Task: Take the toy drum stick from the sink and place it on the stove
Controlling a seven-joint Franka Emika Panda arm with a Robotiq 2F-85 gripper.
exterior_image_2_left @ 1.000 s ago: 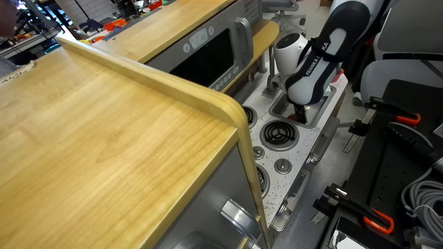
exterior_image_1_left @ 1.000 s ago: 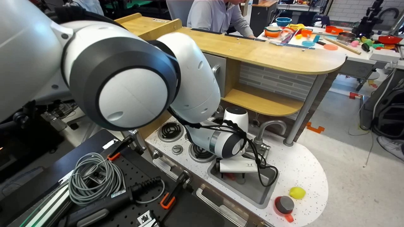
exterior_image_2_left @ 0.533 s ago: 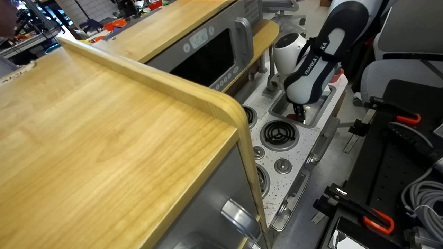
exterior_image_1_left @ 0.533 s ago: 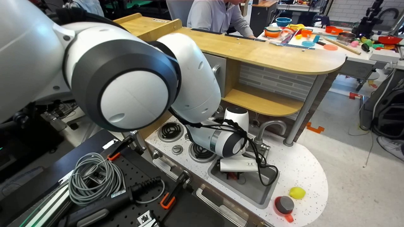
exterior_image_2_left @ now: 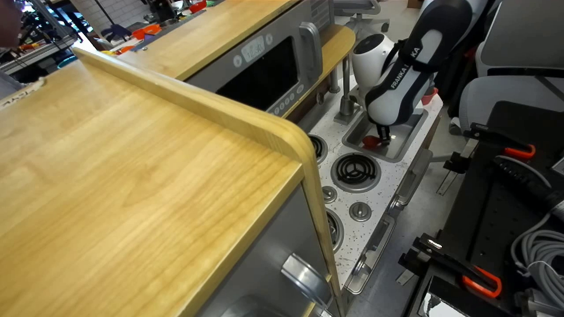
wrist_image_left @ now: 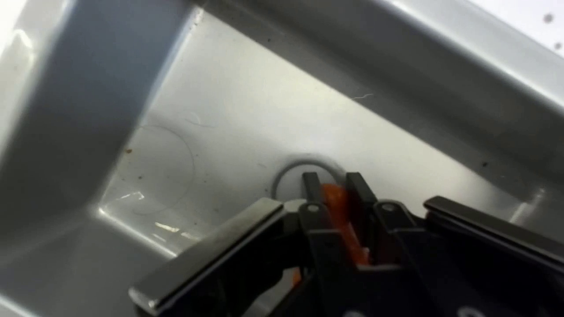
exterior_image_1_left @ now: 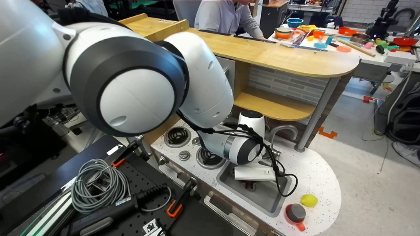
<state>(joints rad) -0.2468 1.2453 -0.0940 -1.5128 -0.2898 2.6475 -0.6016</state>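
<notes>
The toy drum stick shows orange-red in the wrist view, lodged between the two fingers of my gripper, which is shut on it. Its lower part is hidden behind the gripper body. Seen in an exterior view, its rounded red end sticks out beside the fingertips, inside the grey sink. Whether it touches the sink floor I cannot tell. The stove lies beside the sink, with a black coil burner closest to it and another burner farther away.
A faucet curves over the sink's back side. On the counter past the sink are a yellow lemon and a red cup holding a grey piece. A wooden shelf overhangs the back. A black cable dangles from the wrist.
The gripper's fingers have come together on the drum stick. Gripper and stick have since shifted away from the stove side of the sink.
</notes>
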